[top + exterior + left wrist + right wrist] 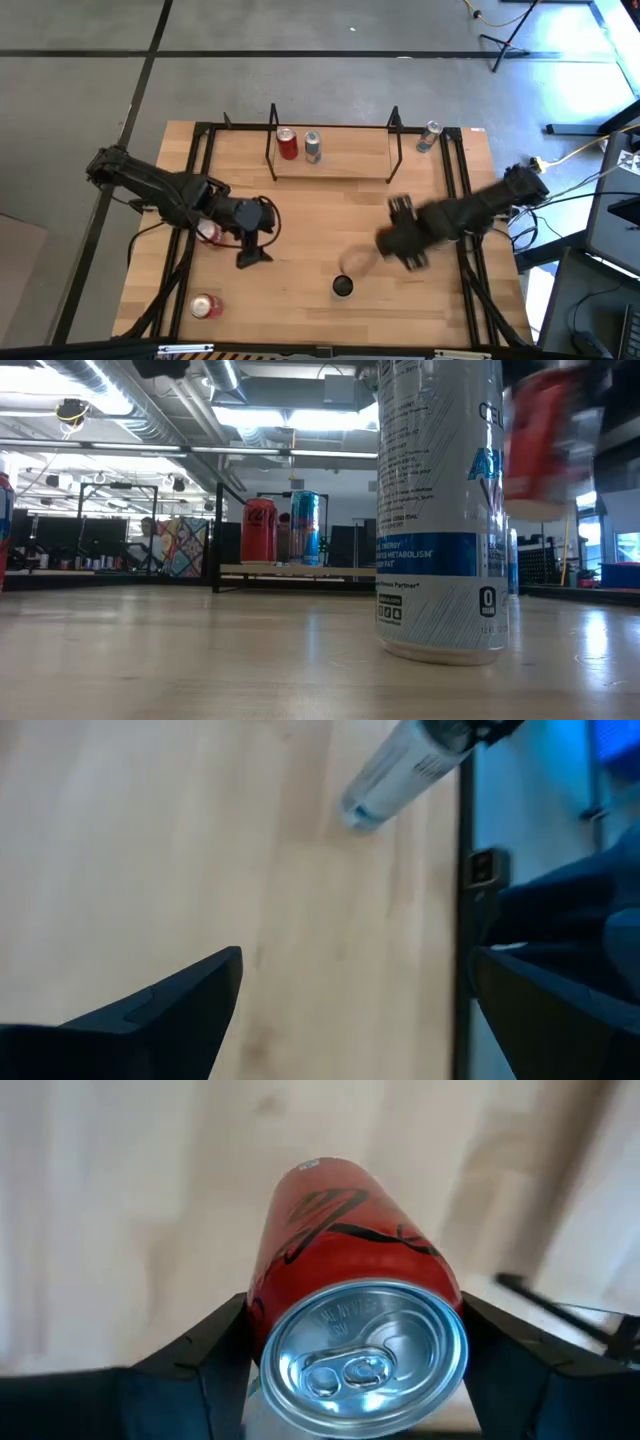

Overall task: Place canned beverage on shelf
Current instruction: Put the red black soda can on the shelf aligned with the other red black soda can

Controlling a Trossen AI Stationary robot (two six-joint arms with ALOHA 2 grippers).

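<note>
My right gripper (385, 250) is shut on a red can (350, 1250) above the table's middle right; the can shows blurred and high in the low view (545, 440). My left gripper (252, 250) hangs open and empty over the left middle of the table (350, 1010). The shelf (330, 178), a black rod rack with a wood floor, stands at the far edge. A red can (287, 143) and a blue-silver can (312, 146) stand upright in it on their bases. My right gripper pinches the red can between its two fingers, one on each side of the can's wall near its lid end (262, 1305). The can lies along the fingers, its lid (365, 1355) facing the wrist. It is lifted clear of the table and tilted.
A tall white can (440, 510) stands upright near the front middle (343, 287), close to my right gripper. A red can (205, 305) stands at the front left, another can (208, 232) sits beside my left arm, and a silver can (428, 135) stands right of the shelf.
</note>
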